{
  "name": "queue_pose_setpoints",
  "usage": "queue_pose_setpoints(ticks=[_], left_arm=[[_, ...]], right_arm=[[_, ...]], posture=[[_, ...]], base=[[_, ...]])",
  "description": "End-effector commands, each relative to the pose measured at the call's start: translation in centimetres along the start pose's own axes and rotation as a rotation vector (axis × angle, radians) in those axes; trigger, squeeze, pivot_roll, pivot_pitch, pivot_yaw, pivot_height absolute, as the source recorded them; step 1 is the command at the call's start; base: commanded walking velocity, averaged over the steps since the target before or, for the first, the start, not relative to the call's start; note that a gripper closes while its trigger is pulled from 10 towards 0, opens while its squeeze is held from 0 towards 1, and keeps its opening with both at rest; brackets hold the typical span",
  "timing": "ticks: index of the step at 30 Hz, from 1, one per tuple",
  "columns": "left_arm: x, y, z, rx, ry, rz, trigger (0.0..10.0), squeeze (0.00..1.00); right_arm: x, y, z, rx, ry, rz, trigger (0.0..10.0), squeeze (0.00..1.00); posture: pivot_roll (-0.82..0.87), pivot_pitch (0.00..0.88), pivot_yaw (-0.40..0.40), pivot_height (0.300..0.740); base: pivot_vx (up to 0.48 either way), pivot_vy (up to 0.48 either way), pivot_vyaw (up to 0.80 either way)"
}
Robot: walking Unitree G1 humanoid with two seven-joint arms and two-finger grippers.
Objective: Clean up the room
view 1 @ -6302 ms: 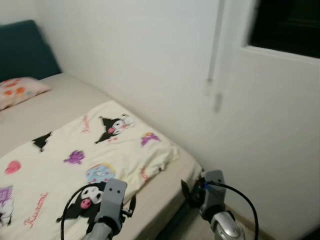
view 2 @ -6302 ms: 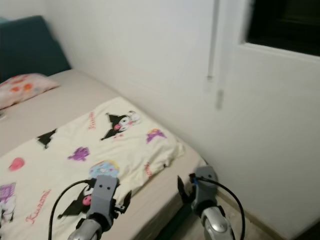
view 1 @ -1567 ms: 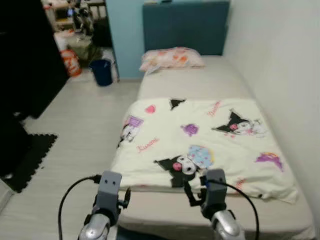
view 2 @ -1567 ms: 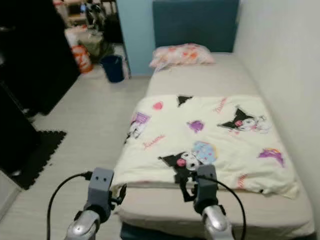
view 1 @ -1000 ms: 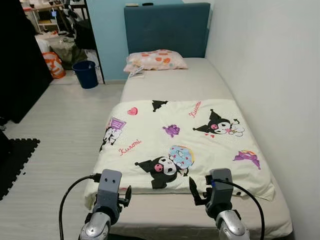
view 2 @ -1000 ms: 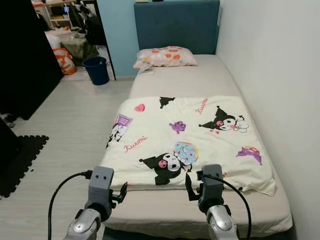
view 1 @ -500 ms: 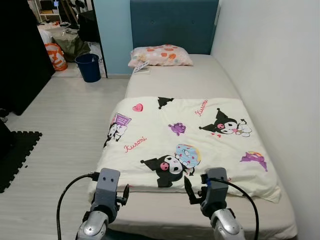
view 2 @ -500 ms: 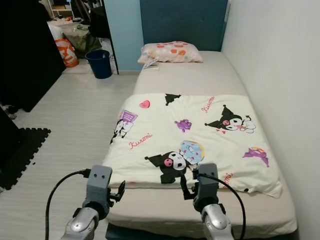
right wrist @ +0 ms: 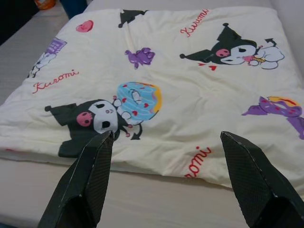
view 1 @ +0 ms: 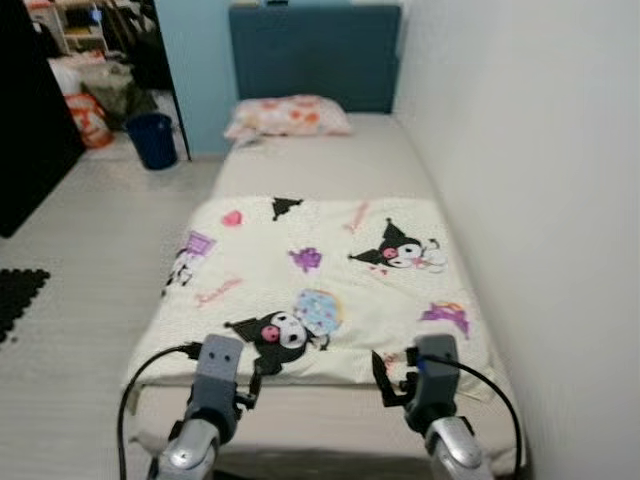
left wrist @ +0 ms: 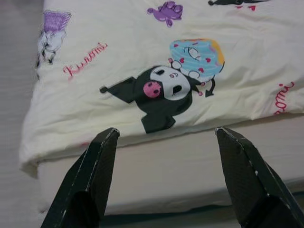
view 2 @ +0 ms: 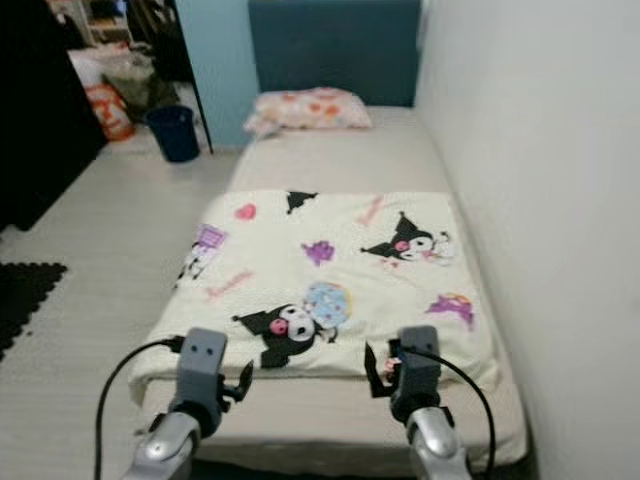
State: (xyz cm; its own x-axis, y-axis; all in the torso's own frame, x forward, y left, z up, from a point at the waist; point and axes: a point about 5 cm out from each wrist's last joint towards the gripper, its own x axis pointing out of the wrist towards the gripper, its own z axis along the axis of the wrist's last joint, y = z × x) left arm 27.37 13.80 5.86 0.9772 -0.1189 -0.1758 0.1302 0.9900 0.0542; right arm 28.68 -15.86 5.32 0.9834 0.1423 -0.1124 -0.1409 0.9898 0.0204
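Note:
A cream blanket (view 1: 320, 270) printed with cartoon figures lies spread flat over the near half of a bed (view 1: 320, 165). A spotted pillow (view 1: 288, 115) rests at the far end against a blue headboard (view 1: 315, 55). Both arms are held low in front of the bed's foot. My left gripper (left wrist: 166, 132) is open and hovers just short of the blanket's near edge, over the black-and-pink character print (left wrist: 159, 92). My right gripper (right wrist: 166, 135) is also open, apart from the blanket, facing the red lettering at its near edge. Nothing is between either pair of fingers.
A white wall (view 1: 520, 200) runs along the bed's right side. Pale floor (view 1: 80, 260) lies to the left, with a black mat (view 1: 15, 295) at its edge. A blue bin (view 1: 153, 140) and an orange bag (view 1: 88, 118) stand far left by dark furniture.
The whole picture has swung and is slightly blurred, so the camera has turned; the bed now sits further left in view. Blanket, pillow and both open grippers look unchanged.

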Motion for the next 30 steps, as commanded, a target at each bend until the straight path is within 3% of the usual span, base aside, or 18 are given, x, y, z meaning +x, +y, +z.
queue_pose_setpoints(ticks=[1, 30], left_arm=[[-0.26, 0.66, -0.39, 0.033, -0.003, 0.02, 10.0, 0.0], [-0.26, 1.16, -0.37, 0.049, -0.012, 0.041, 10.0, 0.0]], right_arm=[[-0.13, 0.53, -0.4, 0.018, 0.012, 0.012, 10.0, 0.0], [-0.14, 0.61, -0.33, 0.027, 0.003, 0.005, 10.0, 0.0]], posture=[[-0.07, 0.112, 0.016, 0.74], [-0.07, 0.123, 0.019, 0.74]], base=[[0.0, 0.0, 0.0], [0.0, 0.0, 0.0]])
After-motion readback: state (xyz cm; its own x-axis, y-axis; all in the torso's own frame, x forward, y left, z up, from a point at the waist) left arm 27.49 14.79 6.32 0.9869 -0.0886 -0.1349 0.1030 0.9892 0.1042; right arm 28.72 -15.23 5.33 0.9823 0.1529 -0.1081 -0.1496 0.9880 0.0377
